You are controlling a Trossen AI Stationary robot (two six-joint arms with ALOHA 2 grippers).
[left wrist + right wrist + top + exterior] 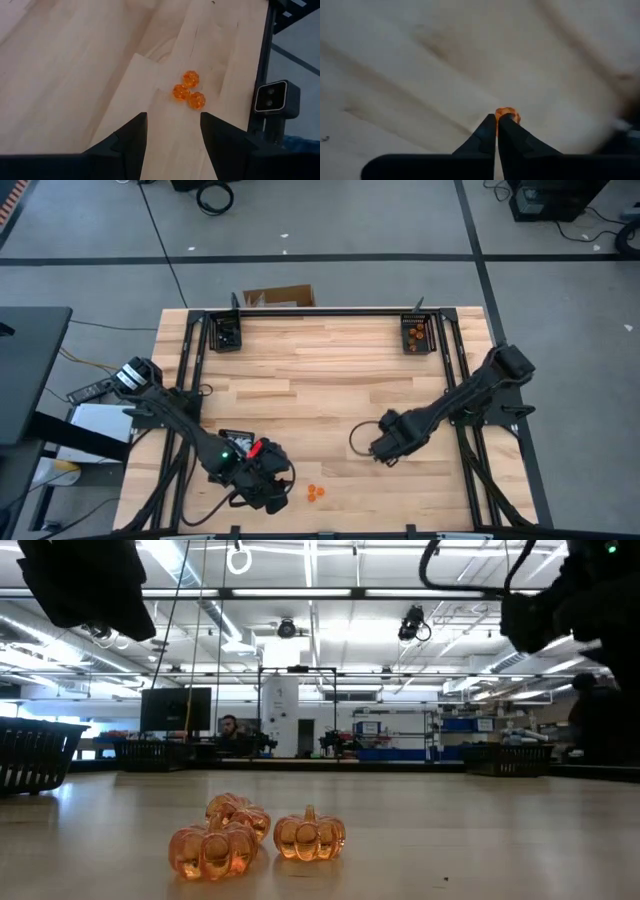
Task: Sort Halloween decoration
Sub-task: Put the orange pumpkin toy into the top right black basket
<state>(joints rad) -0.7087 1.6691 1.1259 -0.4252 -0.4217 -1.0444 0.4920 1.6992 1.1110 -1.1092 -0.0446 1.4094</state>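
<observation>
Right gripper: my arm reaches in low over mid-table, fingers pinched on one orange pumpkin trinket. Left gripper: near the front edge, fingers spread, empty, facing three orange pumpkins clustered on the wooden table.

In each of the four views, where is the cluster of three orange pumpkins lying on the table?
High view: three orange pumpkins, near front edge, right of left gripper.
Low view: bottom centre-left.
Left wrist view: past the open fingers.
Right wrist view: not visible.
Shared landmark: wooden table.
</observation>
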